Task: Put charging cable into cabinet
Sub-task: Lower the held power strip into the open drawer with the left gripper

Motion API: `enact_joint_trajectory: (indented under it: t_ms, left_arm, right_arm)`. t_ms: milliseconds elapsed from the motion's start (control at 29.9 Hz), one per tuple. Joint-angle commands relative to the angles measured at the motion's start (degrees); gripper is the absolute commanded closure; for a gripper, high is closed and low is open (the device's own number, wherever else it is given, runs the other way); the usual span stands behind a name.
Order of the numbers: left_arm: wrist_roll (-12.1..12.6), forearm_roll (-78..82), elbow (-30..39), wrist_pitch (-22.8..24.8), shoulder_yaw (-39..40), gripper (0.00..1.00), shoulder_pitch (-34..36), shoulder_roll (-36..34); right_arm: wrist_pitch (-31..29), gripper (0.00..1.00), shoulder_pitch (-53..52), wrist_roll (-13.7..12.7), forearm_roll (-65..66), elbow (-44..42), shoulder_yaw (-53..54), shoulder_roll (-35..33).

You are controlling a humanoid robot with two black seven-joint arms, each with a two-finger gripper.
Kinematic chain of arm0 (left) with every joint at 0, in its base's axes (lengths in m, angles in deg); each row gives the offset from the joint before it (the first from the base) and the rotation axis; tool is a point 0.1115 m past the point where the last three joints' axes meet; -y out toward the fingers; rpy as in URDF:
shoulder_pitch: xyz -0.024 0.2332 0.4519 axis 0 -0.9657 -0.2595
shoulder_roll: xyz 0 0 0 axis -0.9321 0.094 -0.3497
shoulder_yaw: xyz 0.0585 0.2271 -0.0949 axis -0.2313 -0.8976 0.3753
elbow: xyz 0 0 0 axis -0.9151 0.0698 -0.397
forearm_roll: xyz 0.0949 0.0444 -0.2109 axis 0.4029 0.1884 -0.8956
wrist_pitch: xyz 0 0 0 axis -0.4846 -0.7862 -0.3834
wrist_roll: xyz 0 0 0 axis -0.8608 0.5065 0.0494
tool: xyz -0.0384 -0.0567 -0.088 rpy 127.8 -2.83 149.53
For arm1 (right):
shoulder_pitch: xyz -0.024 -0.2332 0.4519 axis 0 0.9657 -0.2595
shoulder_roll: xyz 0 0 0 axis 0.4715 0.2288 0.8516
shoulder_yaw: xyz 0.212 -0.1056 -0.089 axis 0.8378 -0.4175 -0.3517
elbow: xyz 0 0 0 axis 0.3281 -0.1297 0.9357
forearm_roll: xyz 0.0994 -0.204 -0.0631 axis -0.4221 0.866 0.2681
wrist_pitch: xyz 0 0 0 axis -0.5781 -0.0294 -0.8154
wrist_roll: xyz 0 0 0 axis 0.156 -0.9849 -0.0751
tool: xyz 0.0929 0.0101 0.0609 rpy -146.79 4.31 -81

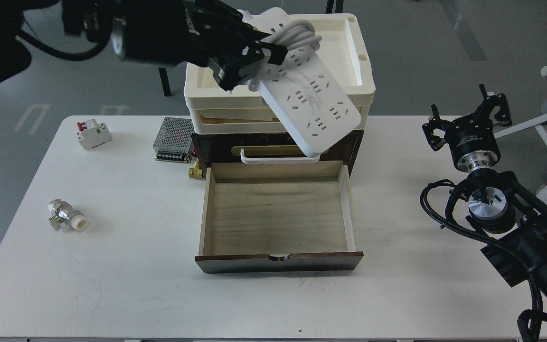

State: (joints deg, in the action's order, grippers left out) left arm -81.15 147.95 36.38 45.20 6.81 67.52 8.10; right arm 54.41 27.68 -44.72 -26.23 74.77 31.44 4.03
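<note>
Head view shows the charging cable, a flat white power strip held in the air over the cabinet (278, 147). Its long axis runs diagonally, from the upper left, where it is gripped, down to the lower right, where its free end hangs in front of the cabinet's upper drawer face. The socket side faces the camera, tilted. A grey-white cord (295, 35) is coiled around its upper end.

The left gripper (249, 59) is clamped on that upper end, at the cord coil. The right gripper (468, 118) hovers at the table's back right corner with its fingers spread and nothing between them.

The cabinet's lower drawer (278, 223) is pulled out toward the camera; its pale wood interior holds nothing. Two cream trays (359, 71) are stacked on the cabinet top.

On the white table (112, 285), left of the cabinet, sit a perforated metal power supply (174, 140), a circuit breaker (92, 134) with a red switch, and a small pipe fitting (67, 216).
</note>
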Motion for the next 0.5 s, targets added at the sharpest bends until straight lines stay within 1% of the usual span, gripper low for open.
enact_joint_trajectory:
  t_ms: [0, 100, 167, 201, 335, 469]
  left_arm:
    - [2.5, 0.3, 1.7, 0.0, 0.0, 0.95, -5.1, 6.3]
    - [7.4, 1.5, 3.4, 0.0, 0.1, 0.95, -12.2, 8.4]
    - [9.6, 3.0, 3.4, 0.0, 0.3, 0.95, -17.0, 9.8]
    - [9.9, 4.4, 3.4, 0.0, 0.4, 0.95, -19.4, 10.1]
    - [9.3, 9.8, 2.1, 0.0, 1.0, 0.95, -27.8, 10.7]
    - [9.2, 11.8, -1.0, 0.0, 4.0, 0.94, -33.8, 11.9]
  right_arm:
    - [0.0, 0.00, 0.1, 0.0, 0.0, 0.0, 0.0, -0.1]
    - [0.0, 0.00, 0.1, 0.0, 0.0, 0.0, 0.1, -0.1]
    - [0.0, 0.00, 0.1, 0.0, 0.0, 0.0, 0.1, -0.1]
    - [0.0, 0.00, 0.1, 0.0, 0.0, 0.0, 0.0, 0.0]
    - [0.0, 0.00, 0.0, 0.0, 0.0, -0.1, 0.0, 0.0]
    - [0.0, 0.00, -0.1, 0.0, 0.0, -0.1, 0.0, 0.0]
